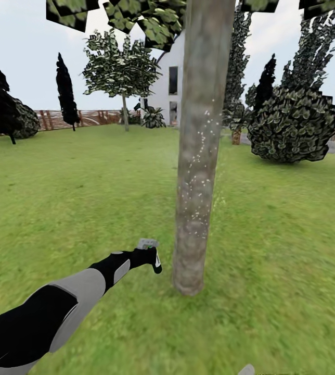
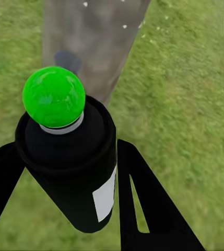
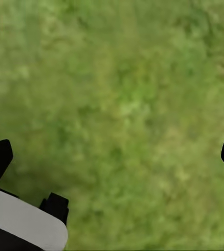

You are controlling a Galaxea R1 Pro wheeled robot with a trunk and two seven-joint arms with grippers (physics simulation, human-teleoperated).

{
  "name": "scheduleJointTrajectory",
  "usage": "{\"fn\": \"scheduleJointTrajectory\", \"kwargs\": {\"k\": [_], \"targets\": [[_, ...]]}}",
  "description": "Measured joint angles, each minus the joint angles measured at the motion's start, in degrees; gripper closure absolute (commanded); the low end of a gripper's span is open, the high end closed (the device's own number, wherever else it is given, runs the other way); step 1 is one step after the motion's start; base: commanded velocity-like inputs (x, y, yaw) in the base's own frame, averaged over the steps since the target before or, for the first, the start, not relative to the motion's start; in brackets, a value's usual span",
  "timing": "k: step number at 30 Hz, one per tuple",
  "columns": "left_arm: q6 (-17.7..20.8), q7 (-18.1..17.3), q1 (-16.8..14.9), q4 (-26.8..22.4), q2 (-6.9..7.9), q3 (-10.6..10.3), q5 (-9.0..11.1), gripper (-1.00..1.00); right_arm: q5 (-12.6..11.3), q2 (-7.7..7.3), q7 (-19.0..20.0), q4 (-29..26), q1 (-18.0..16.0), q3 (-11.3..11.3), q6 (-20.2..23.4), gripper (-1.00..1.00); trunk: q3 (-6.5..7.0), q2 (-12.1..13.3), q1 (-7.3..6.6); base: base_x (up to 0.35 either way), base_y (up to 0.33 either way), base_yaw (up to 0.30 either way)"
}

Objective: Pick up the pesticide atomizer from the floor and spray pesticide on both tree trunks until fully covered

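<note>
Grey-brown bark on the near tree trunk (image 1: pixel 196 156), dotted up its middle stretch with white specks of pesticide (image 1: pixel 203 151); bare-looking near the base. Just beside that trunk, low down: the left claw (image 1: pixel 154 258), clamped on the pesticide atomizer (image 2: pixel 72 172), one black finger either side of the black body. Held close and aimed at the bark, seemingly so that the spray lands on the trunk rather than on the lawn (image 1: pixel 84 182). Seen from the left wrist as a white-labelled bottle topped by a round green knob, with the bark straight ahead.

Over bare grass, the right claw (image 3: pixel 112 151), fingers wide apart and holding nothing, probably kept clear of the spraying.

Counted: one atomizer, two claws, two broadleaf trees. Well beyond the near trunk, by the fence (image 1: pixel 94 117), the second tree (image 1: pixel 120 73); too far to judge any specks there.
</note>
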Motion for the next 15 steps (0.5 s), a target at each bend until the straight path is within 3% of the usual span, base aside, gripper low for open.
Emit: {"fn": "scheduleJointTrajectory", "kwargs": {"k": [7, 15], "targets": [[0.0, 0.0, 0.0, 0.0, 0.0, 0.0, 0.0, 1.0, 0.0, 0.0, 0.0, 0.0, 0.0, 0.0, 0.0, -1.0, 0.24, 0.0, 0.0, 0.091, 0.35, -0.271], [0.1, 0.0, 0.0, 0.0, 0.0, 0.0, 0.0, 1.0, 0.0, 0.0, 0.0, 0.0, 0.0, 0.0, 0.1, -1.0, 0.31, 0.0, 0.0, 0.009, 0.35, -0.055]]}}
